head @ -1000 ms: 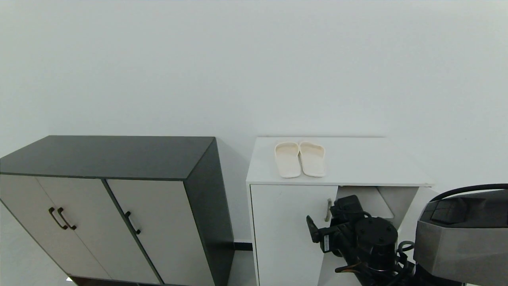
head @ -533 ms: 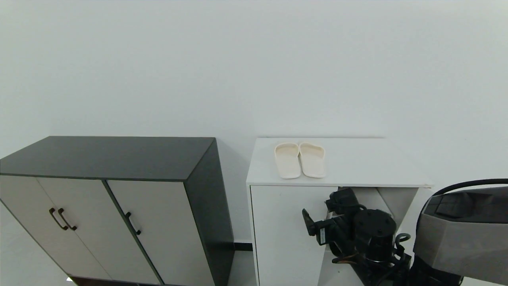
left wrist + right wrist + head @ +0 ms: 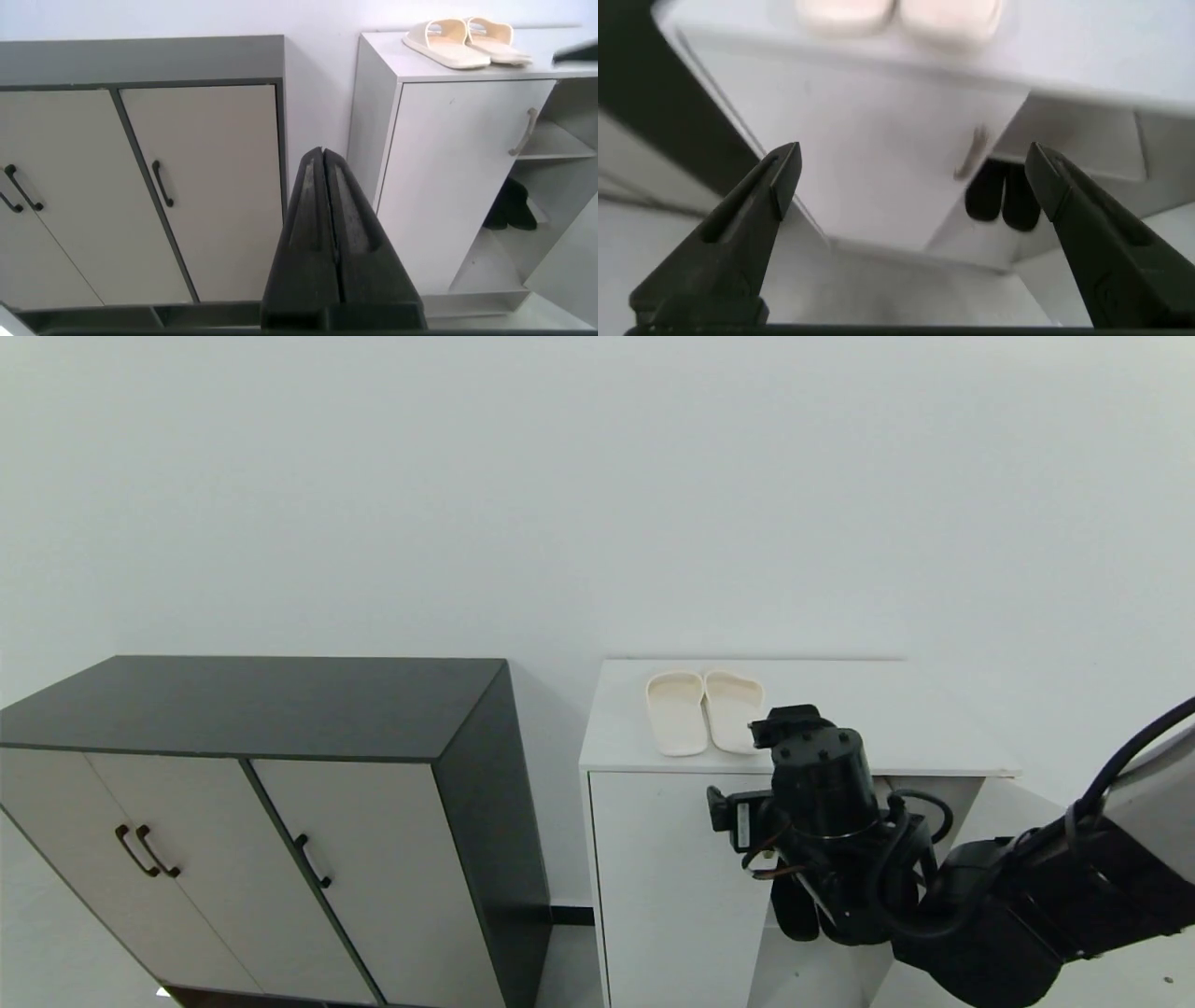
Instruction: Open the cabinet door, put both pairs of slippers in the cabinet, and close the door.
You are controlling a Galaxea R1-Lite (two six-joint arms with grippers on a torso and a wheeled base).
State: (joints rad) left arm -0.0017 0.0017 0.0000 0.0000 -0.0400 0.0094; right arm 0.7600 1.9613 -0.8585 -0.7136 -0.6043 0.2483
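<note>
Cabinet (image 3: 672,877) open, black slippers (image 3: 514,205) inside: 1 pair left. Right gripper (image 3: 913,159), jaws spread wide, near white slippers (image 3: 705,709) on top; next, likely grasp both. Left gripper (image 3: 324,154) closed, empty.

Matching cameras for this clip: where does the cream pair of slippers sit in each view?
Head view: cream slippers lie on the white cabinet, on its top, near the left side.
Left wrist view: cream slippers on that same top.
Right wrist view: cream slippers, partly cropped, at the top's front edge.
Shared landmark: white door panel directly below them.
</note>
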